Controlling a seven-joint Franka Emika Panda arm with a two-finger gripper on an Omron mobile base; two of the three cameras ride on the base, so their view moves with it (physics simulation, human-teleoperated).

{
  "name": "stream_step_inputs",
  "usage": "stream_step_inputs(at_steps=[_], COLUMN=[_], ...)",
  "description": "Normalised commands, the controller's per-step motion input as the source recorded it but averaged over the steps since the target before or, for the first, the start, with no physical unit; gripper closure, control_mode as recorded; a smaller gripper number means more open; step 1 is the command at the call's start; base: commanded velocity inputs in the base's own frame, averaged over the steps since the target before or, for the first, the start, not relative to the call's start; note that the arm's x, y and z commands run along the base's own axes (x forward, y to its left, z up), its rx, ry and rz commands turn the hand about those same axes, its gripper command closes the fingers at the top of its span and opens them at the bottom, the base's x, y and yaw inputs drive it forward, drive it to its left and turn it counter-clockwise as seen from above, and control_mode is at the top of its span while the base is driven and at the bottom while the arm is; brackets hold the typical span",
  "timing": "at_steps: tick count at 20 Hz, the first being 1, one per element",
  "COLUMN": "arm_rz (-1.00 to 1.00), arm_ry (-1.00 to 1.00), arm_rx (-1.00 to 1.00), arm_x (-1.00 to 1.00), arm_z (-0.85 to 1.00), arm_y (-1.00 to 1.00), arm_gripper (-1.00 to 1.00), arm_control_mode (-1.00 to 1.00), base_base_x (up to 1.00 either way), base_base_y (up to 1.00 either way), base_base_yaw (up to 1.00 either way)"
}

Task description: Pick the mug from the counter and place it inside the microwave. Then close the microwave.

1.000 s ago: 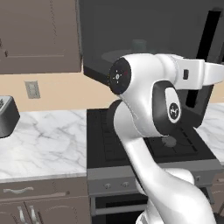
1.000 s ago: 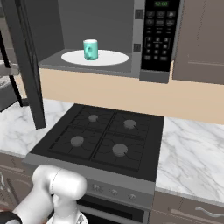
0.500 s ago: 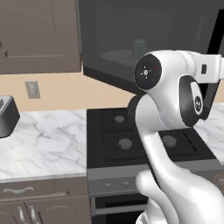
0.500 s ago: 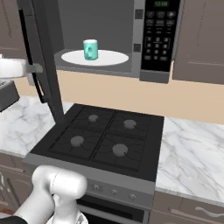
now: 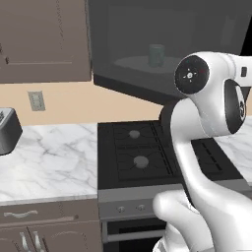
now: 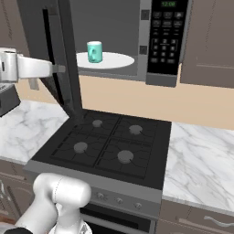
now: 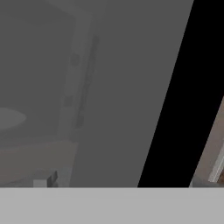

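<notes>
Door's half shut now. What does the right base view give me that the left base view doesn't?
Right base view alone: the microwave's right-hand button panel and the teal-green mug seen directly on the white round turntable plate. Both: a dark toaster and wall outlet, the black gas stovetop, white marble counter, and dark glass microwave door.

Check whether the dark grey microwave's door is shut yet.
Not shut. The dark glass door stands swung out on the large dark grey microwave, leaving the small teal-green mug upright on the white turntable plate in open view.

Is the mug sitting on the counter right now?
No, the mug stands on the white turntable plate inside the microwave.
</notes>
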Motion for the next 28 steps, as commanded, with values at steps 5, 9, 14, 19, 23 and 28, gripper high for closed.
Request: stream_step_inputs(at_steps=[5,9,14,19,23,28], arm_rz=[0.00,0.00,0.00,0.00,0.00,0.00], arm_ry=[0.00,0.00,0.00,0.00,0.00,0.00], arm_rx=[0.00,0.00,0.00,0.00,0.00,0.00], arm_x=[0.46,0.44,0.39,0.44,0.47,0.49], arm_z=[0.00,0.00,0.00,0.00,0.00,0.00], arm_y=[-0.24,-0.24,-0.24,-0.27,-0.30,-0.31], arm_gripper=[-1.00,-1.00,-1.00,-1.00,-1.00,-1.00], arm_control_mode=[-1.00,-1.00,-1.00,-1.00,-1.00,-1.00], base_base_x=[0.00,0.00,0.00,0.00,0.00,0.00], base_base_y=[0.00,0.00,0.00,0.00,0.00,0.00], base_base_yaw=[0.00,0.00,0.00,0.00,0.00,0.00])
